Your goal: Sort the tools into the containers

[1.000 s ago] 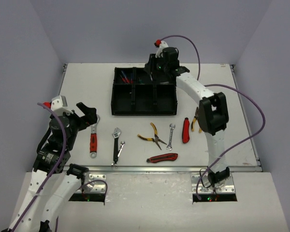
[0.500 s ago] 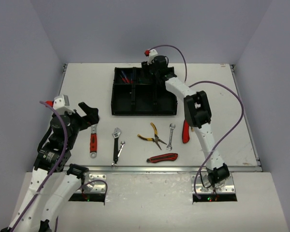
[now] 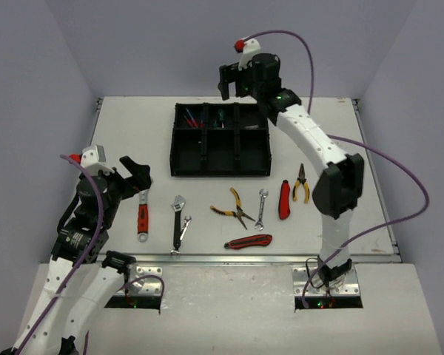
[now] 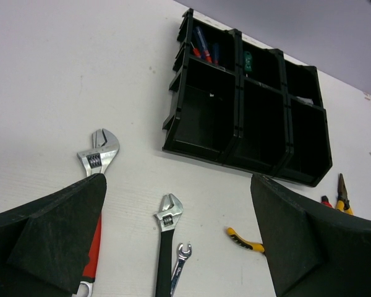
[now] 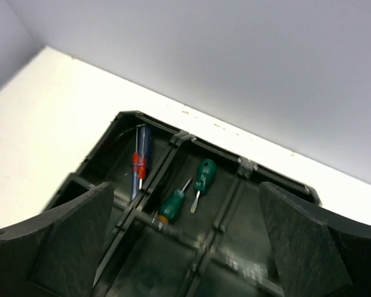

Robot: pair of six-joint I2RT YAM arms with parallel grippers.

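Two green-handled screwdrivers (image 5: 204, 174) — stubby, with short silver shafts — lie side by side in the far middle compartment of the black tray (image 5: 173, 138). The right gripper (image 5: 185, 189) hangs above them, jaws wide apart, empty. The left gripper (image 4: 178, 180) — also spread — hovers by the red-handled adjustable wrench (image 4: 99, 158).

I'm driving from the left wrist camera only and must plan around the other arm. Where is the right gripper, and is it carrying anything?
Observer: The right gripper hangs above the back of the tray, jaws open, nothing between them.
Operator: I see one green handle in the back middle compartment. Just one?
Observer: No, two green screwdrivers lie there.
Operator: Anything hidden behind my fingers?
Observer: A red utility knife lies flat on the table, nearest its front edge.
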